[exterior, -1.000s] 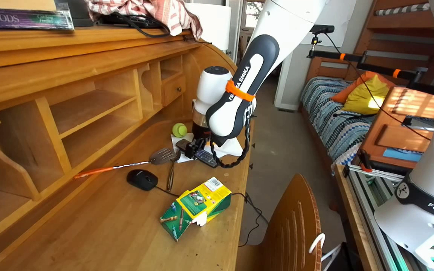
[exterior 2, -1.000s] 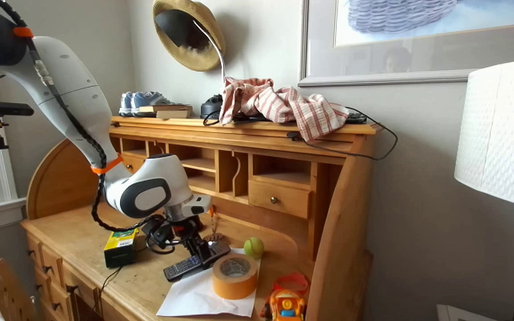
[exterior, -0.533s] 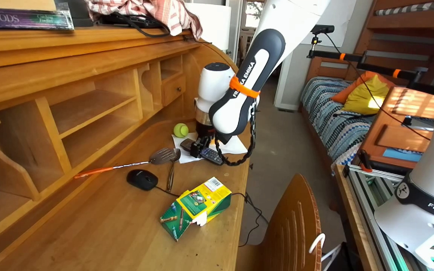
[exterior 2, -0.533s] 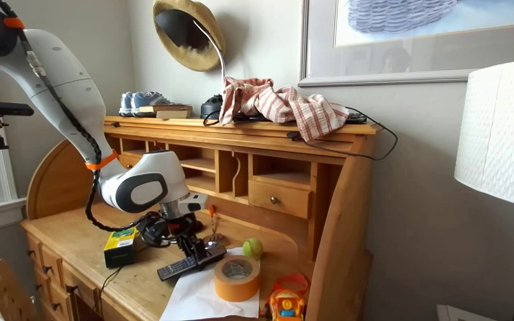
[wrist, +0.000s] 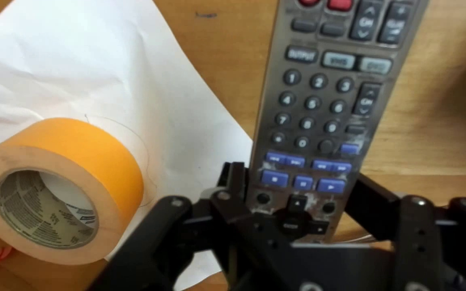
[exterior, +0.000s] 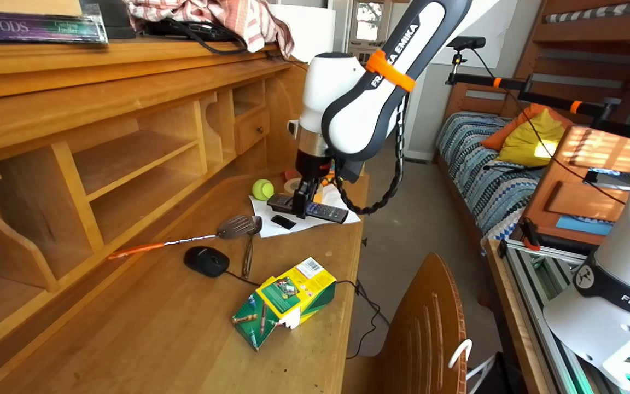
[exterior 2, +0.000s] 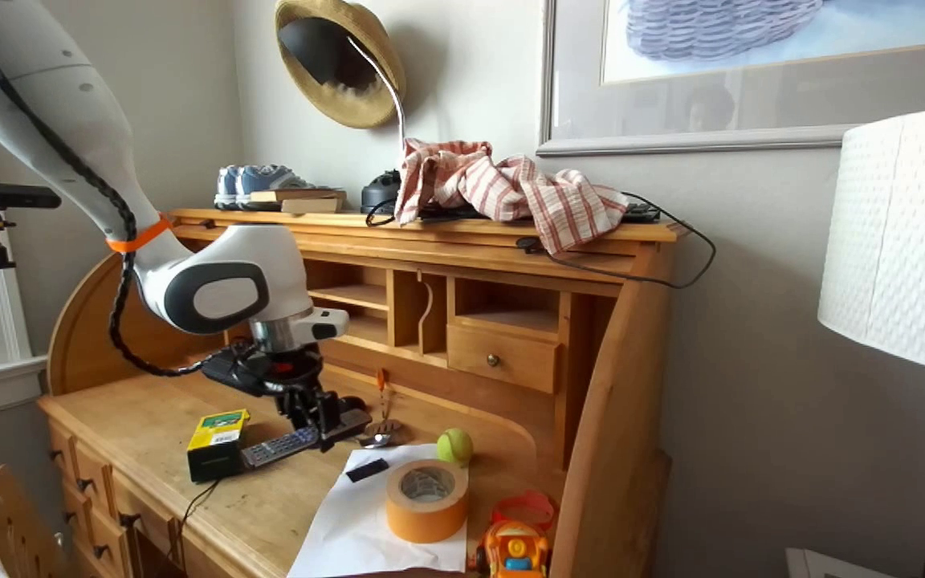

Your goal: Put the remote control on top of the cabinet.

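The remote control (exterior: 326, 212) is a long dark bar with buttons. My gripper (exterior: 299, 209) is shut on its sides near the middle and holds it above the desk. In an exterior view, the remote (exterior 2: 279, 447) sticks out from the gripper (exterior 2: 326, 435) towards the crayon box. In the wrist view, the remote (wrist: 318, 101) lies between both fingers; its lower end is hidden by the gripper (wrist: 297, 188). The cabinet (exterior 2: 430, 228) is the honey-coloured roll-top desk; its flat top is above and behind the gripper.
A small flat black piece (exterior 2: 367, 470) lies on white paper (exterior 2: 334, 538), beside a tape roll (exterior 2: 427, 518) and tennis ball (exterior 2: 454, 446). A crayon box (exterior: 293, 298), mouse (exterior: 206, 261) and spatula (exterior: 235, 226) lie on the desk. A striped cloth (exterior 2: 503, 185) and books (exterior 2: 302, 197) occupy the cabinet top.
My gripper has risen with the remote in it, moving left in the exterior view that shows the tape roll close. The small black piece on the paper, hidden before, is now in view.
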